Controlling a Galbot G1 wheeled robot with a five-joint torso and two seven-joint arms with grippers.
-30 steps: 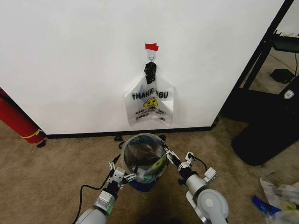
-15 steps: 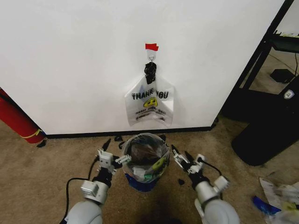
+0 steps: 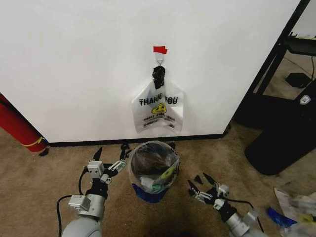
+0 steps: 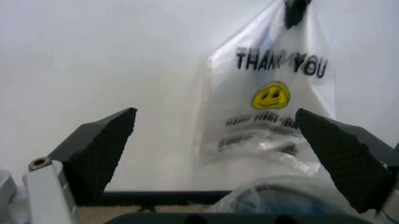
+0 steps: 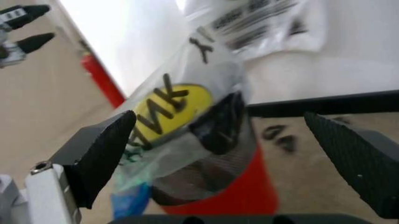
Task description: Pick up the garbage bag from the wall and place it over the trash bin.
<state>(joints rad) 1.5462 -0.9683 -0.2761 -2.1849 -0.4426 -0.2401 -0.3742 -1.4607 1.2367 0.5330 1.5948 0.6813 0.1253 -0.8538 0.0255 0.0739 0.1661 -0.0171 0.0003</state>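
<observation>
Two released grippers, left gripper (image 3: pixel 109 158) and right gripper (image 3: pixel 199 181), flank the trash bin (image 3: pixel 152 170), already draped with the garbage bag (image 3: pixel 160 174), below the wall (image 3: pixel 74 64).

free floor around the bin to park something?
Bare carpet left of the trash bin, between the left gripper and the red cylinder. Crowded on the right: right gripper beside the bin, litter and a big black bin beyond.
</observation>
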